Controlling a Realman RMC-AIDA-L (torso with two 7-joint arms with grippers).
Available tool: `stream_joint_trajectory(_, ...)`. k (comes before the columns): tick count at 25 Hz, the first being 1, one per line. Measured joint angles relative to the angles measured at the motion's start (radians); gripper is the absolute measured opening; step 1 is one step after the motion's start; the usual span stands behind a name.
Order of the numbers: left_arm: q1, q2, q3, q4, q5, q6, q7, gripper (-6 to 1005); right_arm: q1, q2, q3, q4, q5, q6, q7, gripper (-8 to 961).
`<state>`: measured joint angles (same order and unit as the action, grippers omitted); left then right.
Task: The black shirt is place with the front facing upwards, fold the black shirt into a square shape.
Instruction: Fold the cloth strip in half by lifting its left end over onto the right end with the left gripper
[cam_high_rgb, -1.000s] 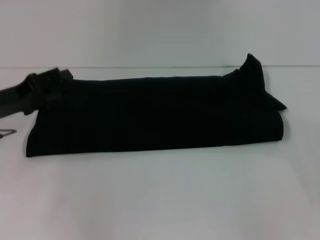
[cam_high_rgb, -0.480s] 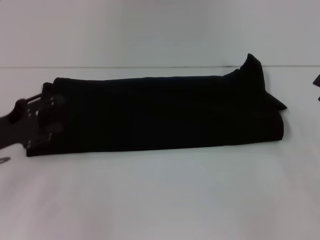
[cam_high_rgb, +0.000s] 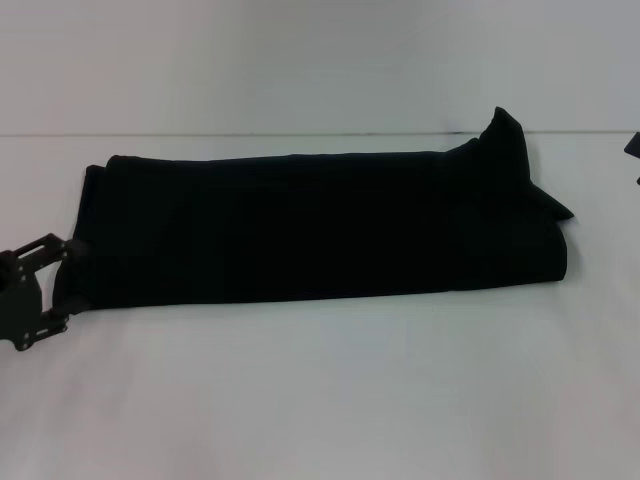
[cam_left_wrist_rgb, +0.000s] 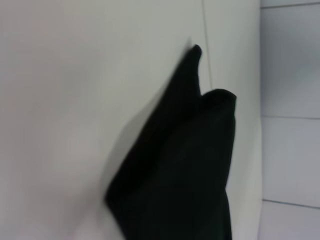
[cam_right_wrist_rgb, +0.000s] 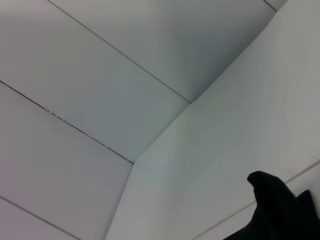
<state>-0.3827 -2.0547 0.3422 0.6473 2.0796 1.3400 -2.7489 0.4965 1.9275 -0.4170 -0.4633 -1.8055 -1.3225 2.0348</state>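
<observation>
The black shirt (cam_high_rgb: 320, 225) lies folded into a long band across the white table (cam_high_rgb: 320, 400), with a point of fabric sticking up at its right end. No lettering or label shows. My left gripper (cam_high_rgb: 62, 283) is at the shirt's left end, low over the table, its fingers spread apart and holding nothing. Only a dark sliver of my right gripper (cam_high_rgb: 632, 148) shows at the right edge of the head view, away from the shirt. The shirt also shows in the left wrist view (cam_left_wrist_rgb: 185, 170) and the right wrist view (cam_right_wrist_rgb: 280, 210).
The table's far edge (cam_high_rgb: 300, 134) meets a pale wall behind the shirt. Bare white table surface lies in front of the shirt.
My left gripper is still at the shirt's left end but has moved down and to the left. The shirt's left end now lies flat and mostly uncovered. A bit of the right gripper has come into view.
</observation>
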Motion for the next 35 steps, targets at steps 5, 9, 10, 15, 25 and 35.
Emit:
stream_joint_trajectory(5,0.007,-0.004,-0.002,-0.002,0.008,-0.031,-0.030,764,0.001,-0.001,-0.011,0.000,0.000,0.029,0.000,854)
stream_joint_trajectory(9,0.015,-0.005,-0.002,-0.003,0.015,-0.054,-0.051,761,0.002,-0.002,-0.024,0.000,-0.001,0.041,-0.001,853)
stream_joint_trajectory(10,0.016,-0.005,-0.004,-0.003,0.016,-0.057,-0.053,760,0.003,-0.002,-0.024,0.000,-0.001,0.042,-0.001,853)
stream_joint_trajectory(15,0.022,-0.007,-0.010,-0.004,0.019,-0.081,-0.072,757,0.004,-0.002,-0.025,0.000,-0.001,0.045,-0.001,852)
stream_joint_trajectory(25,0.013,-0.011,-0.009,-0.005,0.044,-0.138,-0.098,749,0.004,-0.002,-0.026,0.000,-0.002,0.045,0.000,853)
stream_joint_trajectory(35,-0.013,-0.012,-0.005,-0.038,0.044,-0.180,-0.102,742,0.004,-0.006,-0.026,0.000,-0.002,0.045,-0.001,854)
